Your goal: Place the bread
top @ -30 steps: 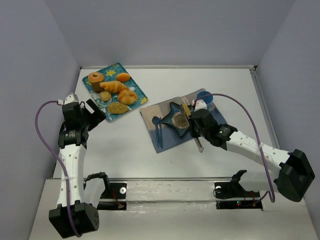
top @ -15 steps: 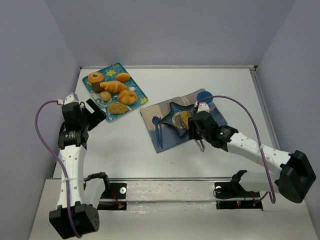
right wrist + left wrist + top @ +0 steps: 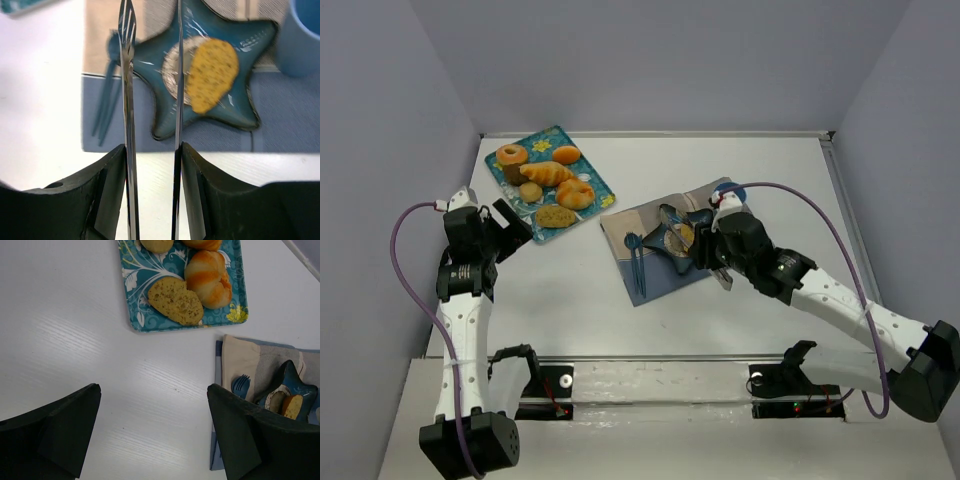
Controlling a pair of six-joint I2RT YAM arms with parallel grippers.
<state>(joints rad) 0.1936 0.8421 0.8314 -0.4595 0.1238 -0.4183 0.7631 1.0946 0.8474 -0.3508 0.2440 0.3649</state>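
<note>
The white surface [image 3: 570, 290] carries everything, and both pairs of fingers hang over it, well apart from each other. Ahead of the right fingers [image 3: 200, 185] lies a cloth [image 3: 660, 285], part beige and part blue, its near edge just beyond their tips. Ahead of the left fingers [image 3: 65, 425], across a stretch of bare surface, sits a teal patterned tray [image 3: 145, 275]. A speckled flat bread [image 3: 175, 300] lies at the tray's near edge and a golden roll [image 3: 207, 272] lies just beyond it. On the cloth, straight ahead of the right fingers, rests a dark teal star-shaped plate [image 3: 245, 37]. A blue cup [image 3: 302, 40] stands beyond it to the right. The right fingers are partly open against the two arms of a pair of metal tongs [image 3: 128, 125]. The blades stand apart and parallel, with nothing between them, and reach out over the left side of the plate. A blue fork [image 3: 106, 107] lies on the cloth to the left of the tongs' left blade. The bread [image 3: 212, 75], a small tan oval, lies on the plate just to the right of the tongs' right blade, free of both blades. The left fingers are spread wide and hold nothing.
</note>
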